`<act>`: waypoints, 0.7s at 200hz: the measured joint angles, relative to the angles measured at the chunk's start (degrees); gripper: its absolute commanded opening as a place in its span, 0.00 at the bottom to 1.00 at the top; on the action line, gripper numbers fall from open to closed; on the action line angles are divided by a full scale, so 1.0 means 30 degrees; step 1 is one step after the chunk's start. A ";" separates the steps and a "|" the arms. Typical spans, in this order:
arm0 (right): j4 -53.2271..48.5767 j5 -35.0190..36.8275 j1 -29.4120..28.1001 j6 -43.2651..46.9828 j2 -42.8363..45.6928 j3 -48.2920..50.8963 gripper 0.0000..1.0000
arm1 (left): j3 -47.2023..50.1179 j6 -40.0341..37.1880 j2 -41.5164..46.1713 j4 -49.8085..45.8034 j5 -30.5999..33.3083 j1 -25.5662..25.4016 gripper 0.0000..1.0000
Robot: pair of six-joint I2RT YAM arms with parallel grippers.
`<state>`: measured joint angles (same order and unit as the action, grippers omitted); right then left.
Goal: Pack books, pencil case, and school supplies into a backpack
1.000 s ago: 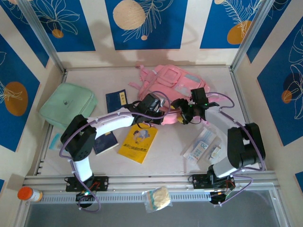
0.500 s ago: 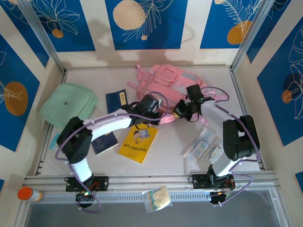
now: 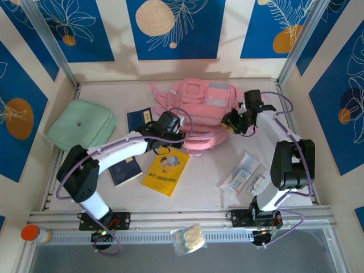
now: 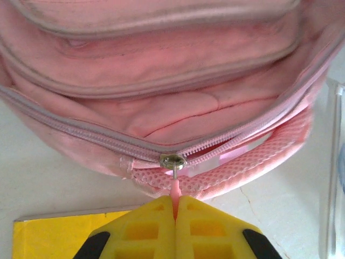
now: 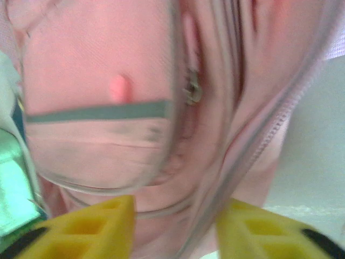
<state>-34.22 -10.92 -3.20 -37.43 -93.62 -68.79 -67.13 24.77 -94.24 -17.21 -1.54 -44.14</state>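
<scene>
L hand (image 4: 175, 204) is clenching the zip pull (image 4: 175, 189) of the bag (image 3: 202, 102), which is lying at the back of the desk (image 3: 199, 182). R hand (image 5: 175, 208) is gaping at the bag's right side and doesn't seem to be gripping. The pull should be running along the zip line, w/ R pinning fabric vs sliding. Books (image 3: 165, 170) and supplies (image 3: 242, 173) are waiting nearer.

The top camera is looking down from behind the arms over the whole worktop (image 3: 205, 190). Both wrist cameras are peering past their yellow fingers (image 4: 143, 232), very close, at the pink backpack (image 3: 199, 102) all views are sharing.
</scene>
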 measured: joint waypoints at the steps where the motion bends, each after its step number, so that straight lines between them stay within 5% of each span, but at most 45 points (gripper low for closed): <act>1: 0.0007 -0.0015 0.0000 -0.0036 0.0000 0.0000 0.62 | -0.0007 0.0000 -0.0022 0.0007 -0.0015 -0.0007 0.00; 54: 0.0583 -0.1654 -0.0226 -0.2608 0.2769 0.3089 0.74 | -0.0102 0.0131 -0.0787 0.0000 -0.0197 -0.0095 0.00; 140: 0.3541 0.0007 -0.6273 -1.2218 0.3009 0.4750 0.75 | -0.0291 0.0423 -0.0787 0.0007 -0.0182 -0.0160 0.00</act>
<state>-23.59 -10.90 -22.02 -74.08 -84.60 -54.54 -68.01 26.04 -96.60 -17.19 -2.09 -44.62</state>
